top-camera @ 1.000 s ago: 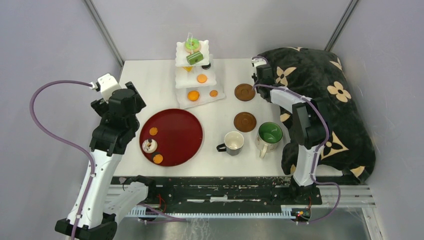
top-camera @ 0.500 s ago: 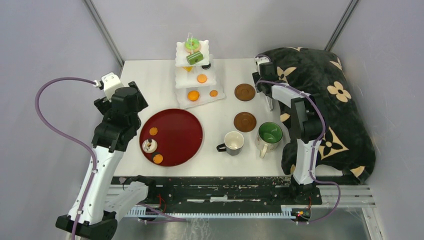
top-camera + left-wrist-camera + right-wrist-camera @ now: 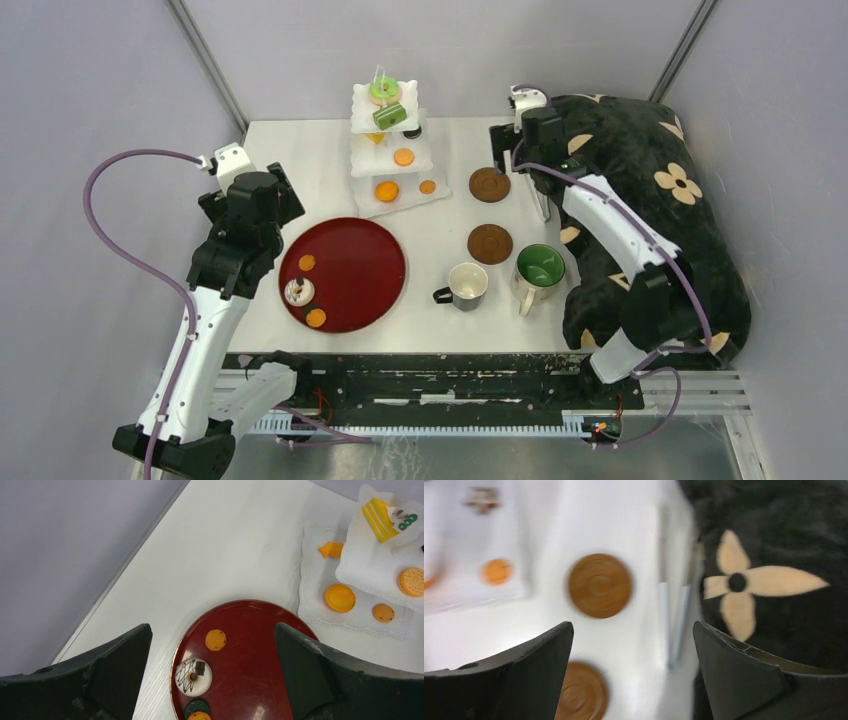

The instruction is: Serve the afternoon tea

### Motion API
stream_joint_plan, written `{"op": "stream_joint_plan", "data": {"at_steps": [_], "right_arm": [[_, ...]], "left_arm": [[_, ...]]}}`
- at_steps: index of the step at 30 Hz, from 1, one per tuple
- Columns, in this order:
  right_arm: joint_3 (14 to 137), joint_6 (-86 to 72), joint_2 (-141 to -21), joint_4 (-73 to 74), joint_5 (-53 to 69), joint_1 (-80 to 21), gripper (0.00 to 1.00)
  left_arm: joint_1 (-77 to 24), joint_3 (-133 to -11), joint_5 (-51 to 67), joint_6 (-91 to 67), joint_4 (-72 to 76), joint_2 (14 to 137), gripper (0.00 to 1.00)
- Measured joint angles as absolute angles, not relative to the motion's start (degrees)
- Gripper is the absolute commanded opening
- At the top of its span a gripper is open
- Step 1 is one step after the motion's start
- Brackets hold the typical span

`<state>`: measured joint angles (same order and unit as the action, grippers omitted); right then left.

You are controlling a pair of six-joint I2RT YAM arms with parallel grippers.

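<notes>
white three-tier stand [image 3: 410,202] at back middle of bench [image 3: 300,150]. green donut [image 3: 383,91] on top tier, green striped cake [image 3: 390,116] right by it, orange discs [image 3: 404,157] on lower tiers. coasters [image 3: 490,184], brown, round, ringed wood look, both bare, right of stand. mugs [image 3: 467,284] near front edge, one green inside, beside nearer coaster, not on it. left tool [image 3: 212,629] jaws wide, empty, over dark red tray [image 3: 370,290]. right tool [image 3: 632,626] spread wide too, nothing in it, above far coaster.
</notes>
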<state>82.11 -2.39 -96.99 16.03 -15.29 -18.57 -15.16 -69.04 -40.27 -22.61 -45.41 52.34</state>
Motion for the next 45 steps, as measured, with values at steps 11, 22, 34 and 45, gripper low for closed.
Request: {"op": "stream_joint_plan", "data": {"at_steps": [11,22,34,45], "right_arm": [[84.6,-19.4,-98.3,32.0,-14.0,-26.8,0.46],[105.8,-25.3,-122.6,40.2,-10.4,-19.0,0.27],[118.2,-27.3,-136.8,39.8,-6.3,-18.4,0.17],[101.5,-28.5,-129.3,32.5,3.7,-18.3,0.2]], "left_arm": [[-15.2,-67.8,-35.4,-22.5,-44.9,54.0,0.99],[-15.2,-67.8,-36.1,-22.6,-45.8,52.4,0.99],[-15.2,-67.2,-36.5,-22.6,-47.0,51.2,0.99],[-15.2,-66.8,-39.0,-22.6,-47.6,49.4,0.99]]}}
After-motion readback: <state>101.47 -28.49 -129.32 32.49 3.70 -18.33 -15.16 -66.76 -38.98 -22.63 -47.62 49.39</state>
